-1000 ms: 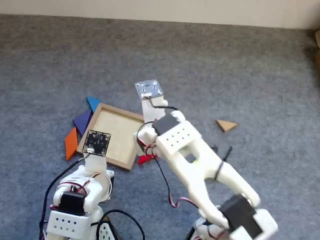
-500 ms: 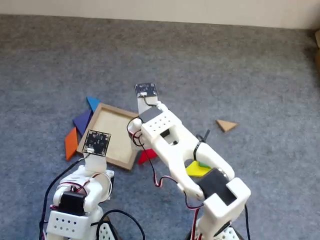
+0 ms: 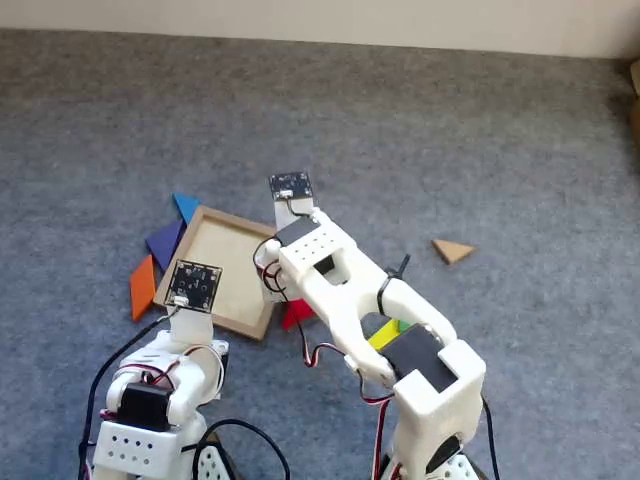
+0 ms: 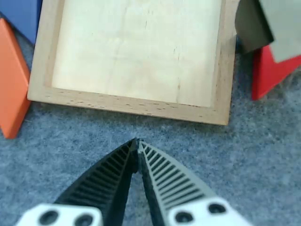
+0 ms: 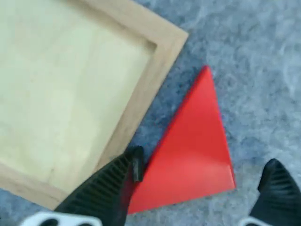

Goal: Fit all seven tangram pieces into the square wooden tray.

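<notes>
High view: we see the square wooden tray (image 3: 245, 222) left of centre on the grey surface (image 3: 480, 130), its pale floor bare. A blue piece (image 3: 185, 205), a purple piece (image 3: 165, 241) and an orange piece (image 3: 143, 286) lie along its left side, a red triangle (image 3: 294, 314) lies by its lower right corner, and a tan triangle (image 3: 453, 250) sits well apart at right.

Left wrist view: our left gripper (image 4: 137, 146) is clenched on nothing, near the tray's rim (image 4: 141, 106).

Right wrist view: our right gripper (image 5: 204, 165) is spread wide, straddling the red triangle (image 5: 188, 146), which lies flat just beside the tray's corner (image 5: 164, 44).
</notes>
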